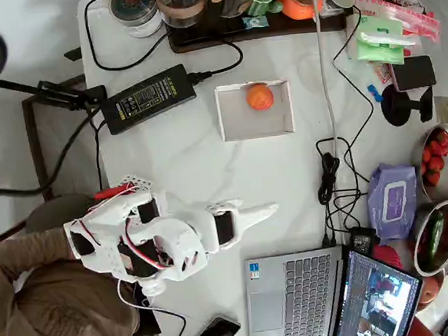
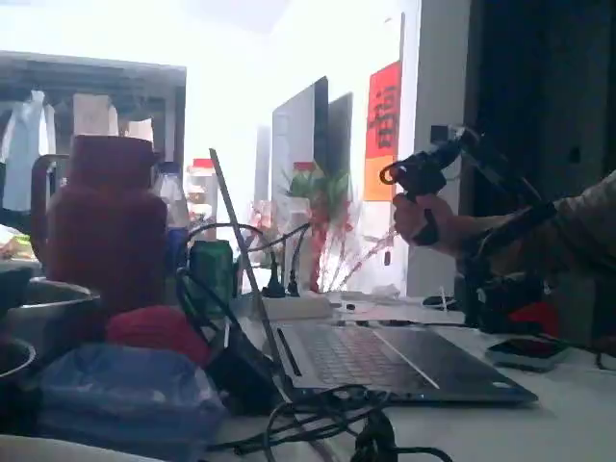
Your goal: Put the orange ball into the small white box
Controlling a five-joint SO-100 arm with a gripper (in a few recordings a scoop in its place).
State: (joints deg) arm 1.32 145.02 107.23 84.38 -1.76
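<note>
White plastic robot arm's jaws (image 1: 262, 211) hang part open, holding nothing, at 6 o'clock over the white counter (image 1: 177, 163). At 12 o'clock, the small orange ball (image 1: 260, 97) already sits inside the shallow white box (image 1: 229, 125). The job looks done; nothing left to move.

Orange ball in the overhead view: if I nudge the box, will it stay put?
Probably not: the orange ball is a smooth sphere, so it will likely roll. The small white box has low walls that should hold it under a gentle push. A sharp shove might hop it over.
</note>
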